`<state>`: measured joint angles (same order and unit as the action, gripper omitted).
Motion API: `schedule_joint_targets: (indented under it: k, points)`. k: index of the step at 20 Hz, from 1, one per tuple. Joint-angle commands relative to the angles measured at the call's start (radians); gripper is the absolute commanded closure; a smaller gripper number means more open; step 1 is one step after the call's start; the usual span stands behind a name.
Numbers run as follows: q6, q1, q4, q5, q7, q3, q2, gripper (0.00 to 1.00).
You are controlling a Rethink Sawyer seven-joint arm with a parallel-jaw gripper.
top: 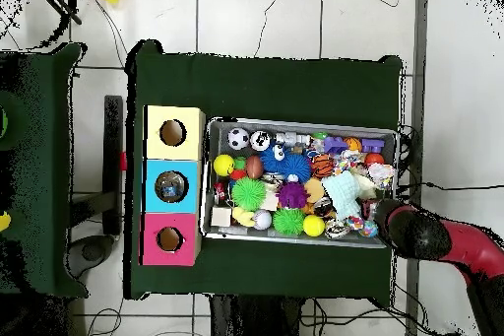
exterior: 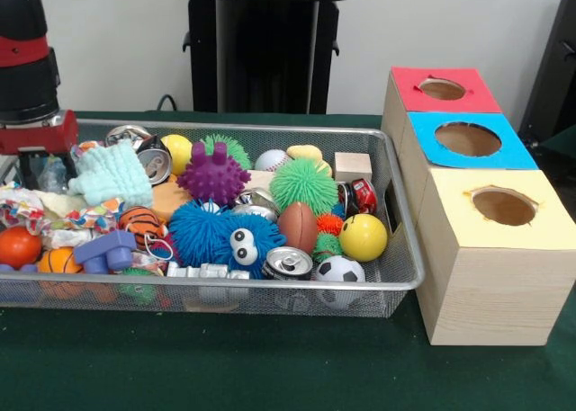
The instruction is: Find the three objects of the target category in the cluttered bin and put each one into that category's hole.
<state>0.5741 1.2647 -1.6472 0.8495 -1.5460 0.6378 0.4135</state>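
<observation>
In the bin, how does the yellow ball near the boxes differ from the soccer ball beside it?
The yellow ball is one plain colour; the soccer ball is white with black patches. The yellow ball looks somewhat larger than the soccer ball. In the front view the yellow ball sits higher in the pile, while the soccer ball lies lower, against the front wall of the mesh bin. Both are round and lie at the end of the bin nearest the boxes.

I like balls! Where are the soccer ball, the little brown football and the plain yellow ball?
Black-and-white soccer ball (exterior: 339, 270), front view, top.
Small brown football (exterior: 297, 227), front view, middle.
Plain yellow ball (exterior: 364, 237), front view, centre.
</observation>
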Motion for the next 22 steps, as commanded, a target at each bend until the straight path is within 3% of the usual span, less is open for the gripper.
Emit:
schedule_joint_targets:
  k: [1,16,22]
  points:
    - [0.037,0.007,0.008,0.080,0.247,-0.019,-0.011,0.00]
    - [0.087,0.069,-0.152,0.020,0.251,0.003,0.154,0.00]
    - [0.095,0.071,-0.190,0.011,0.234,0.011,0.182,0.00]
